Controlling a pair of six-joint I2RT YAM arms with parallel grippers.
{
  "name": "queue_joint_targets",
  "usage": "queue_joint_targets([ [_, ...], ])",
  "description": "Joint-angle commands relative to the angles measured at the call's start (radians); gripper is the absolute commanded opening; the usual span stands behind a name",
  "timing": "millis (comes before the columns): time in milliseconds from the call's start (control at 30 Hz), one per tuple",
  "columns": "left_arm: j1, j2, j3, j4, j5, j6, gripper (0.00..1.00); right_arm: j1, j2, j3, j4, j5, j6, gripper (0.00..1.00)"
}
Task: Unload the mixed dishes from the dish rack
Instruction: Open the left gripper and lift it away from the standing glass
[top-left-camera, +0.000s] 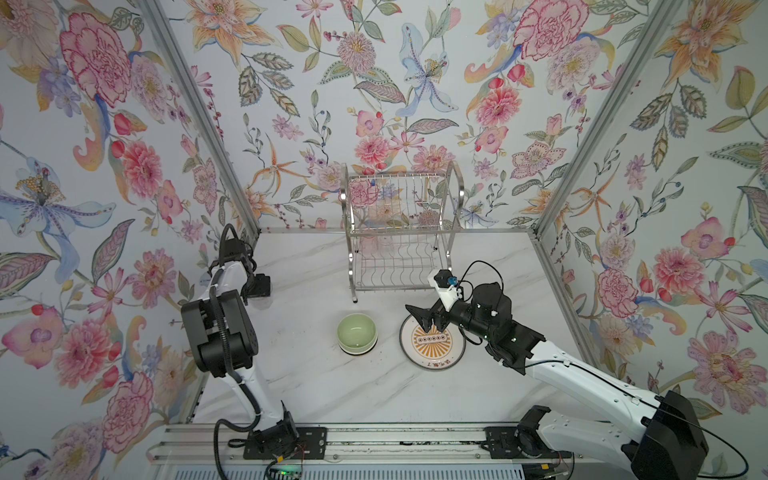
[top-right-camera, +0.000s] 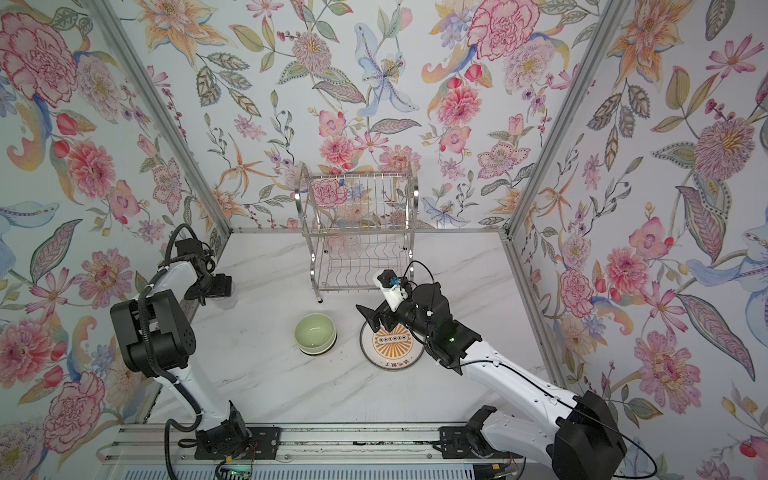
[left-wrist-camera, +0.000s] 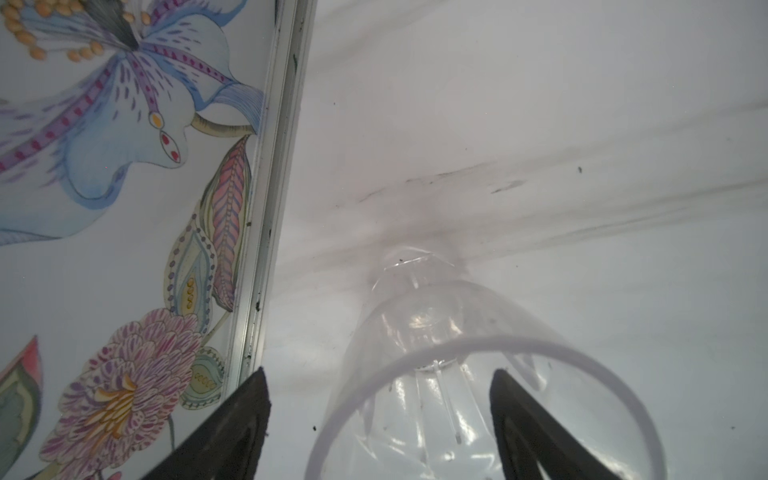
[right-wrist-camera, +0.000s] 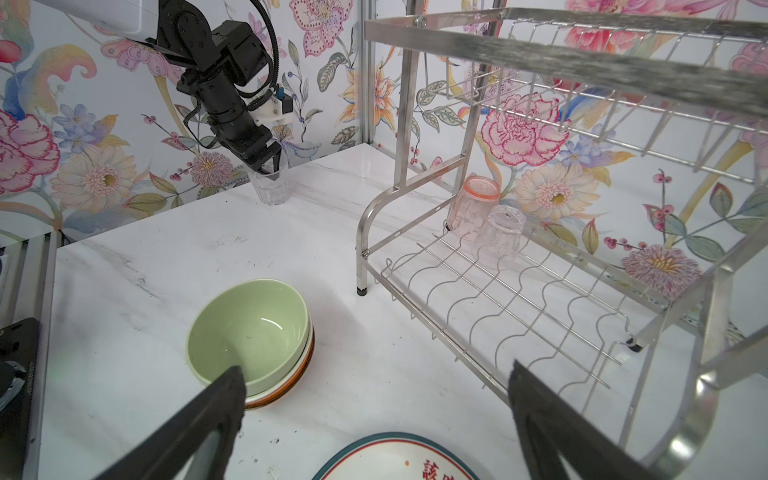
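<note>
The left arm is folded with its elbow high and its wrist bent down at the far left of the table (top-left-camera: 332, 395), close to the wall. The left gripper (left-wrist-camera: 378, 371) points down at a slant over a clear cup (left-wrist-camera: 415, 316). Its jaws are spread, one finger inside the cup and one outside, and neither presses the wall. The cup is see-through, ribbed plastic with a thick rim. It stands upright on the table with its mouth up and its long axis vertical. The right arm reaches low from the near right. The right gripper (top-left-camera: 424, 320) is spread wide and holds nothing, hovering over the far edge of a sunburst plate (top-left-camera: 432, 345) that lies flat. Just left of the plate a green bowl (top-left-camera: 356, 332) sits nested on other bowls. In the dish rack (right-wrist-camera: 498, 291), a pink cup (right-wrist-camera: 473, 208) and a second clear cup (right-wrist-camera: 498, 237) stand side by side on the lower tier, apparently mouth down.
</note>
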Motion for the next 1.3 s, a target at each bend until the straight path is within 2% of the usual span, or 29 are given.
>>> queue_joint_targets([
  [0, 0.011, -0.054, 0.013, 0.004, 0.024, -0.017, 0.91, 0.013, -0.015, -0.033, 0.062, 0.057, -0.035, 0.99],
  [133, 0.011, -0.089, 0.012, 0.01, 0.037, -0.032, 0.95, 0.019, -0.012, -0.044, 0.083, 0.113, -0.054, 0.99],
  [267, 0.01, -0.131, 0.008, 0.018, 0.046, -0.043, 0.99, 0.019, -0.018, -0.054, 0.097, 0.119, -0.044, 0.99],
  [633, 0.002, -0.306, -0.074, 0.06, 0.109, -0.077, 0.99, 0.021, -0.007, -0.073, 0.136, 0.118, -0.023, 0.99],
  [767, -0.021, -0.412, -0.106, 0.064, 0.139, -0.074, 0.99, 0.02, 0.003, -0.083, 0.162, 0.121, -0.027, 0.99],
  [967, -0.077, -0.605, -0.2, 0.155, 0.263, -0.057, 1.0, 0.015, 0.047, -0.117, 0.267, 0.113, -0.092, 0.99],
  [1067, -0.087, -0.716, -0.288, 0.274, 0.368, -0.08, 0.99, 0.0, 0.084, -0.14, 0.357, 0.091, -0.117, 0.99],
  [1267, -0.121, -0.913, -0.523, 0.575, 0.61, -0.136, 0.99, -0.01, 0.191, -0.111, 0.424, 0.037, -0.181, 0.99],
])
